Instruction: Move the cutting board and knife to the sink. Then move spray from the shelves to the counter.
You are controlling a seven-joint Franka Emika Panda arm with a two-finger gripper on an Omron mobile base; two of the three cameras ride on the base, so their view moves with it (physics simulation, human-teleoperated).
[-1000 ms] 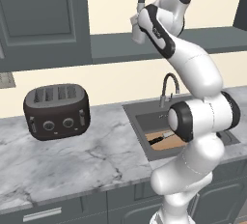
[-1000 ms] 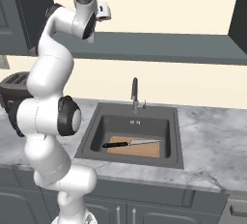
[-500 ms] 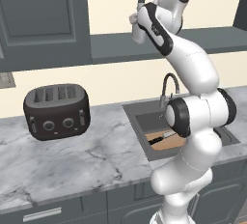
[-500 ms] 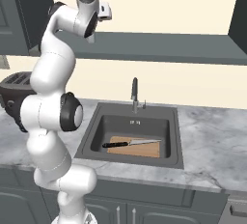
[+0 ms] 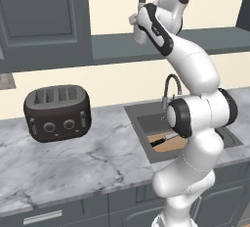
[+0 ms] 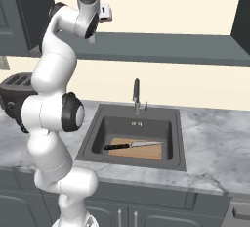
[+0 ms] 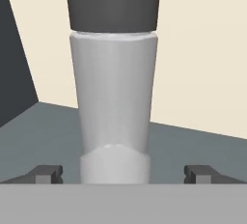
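Hand (image 7: 117, 174) astride slim translucent spray (image 7: 114, 107)

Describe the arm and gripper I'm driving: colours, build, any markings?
A glossy white arm of rounded segments with dark grey bands and round joint caps. The gripper has two small dark grey finger tips. No cables show, but there is a small white logo on the dark wrist band.

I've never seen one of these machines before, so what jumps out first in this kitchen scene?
The tall white arm reaching up to the dark shelf, its open jaws set either side of the pale spray bottle standing there. Below, the cutting board lies in the sink with the knife on top. A dark toaster sits on the marble counter to the left.
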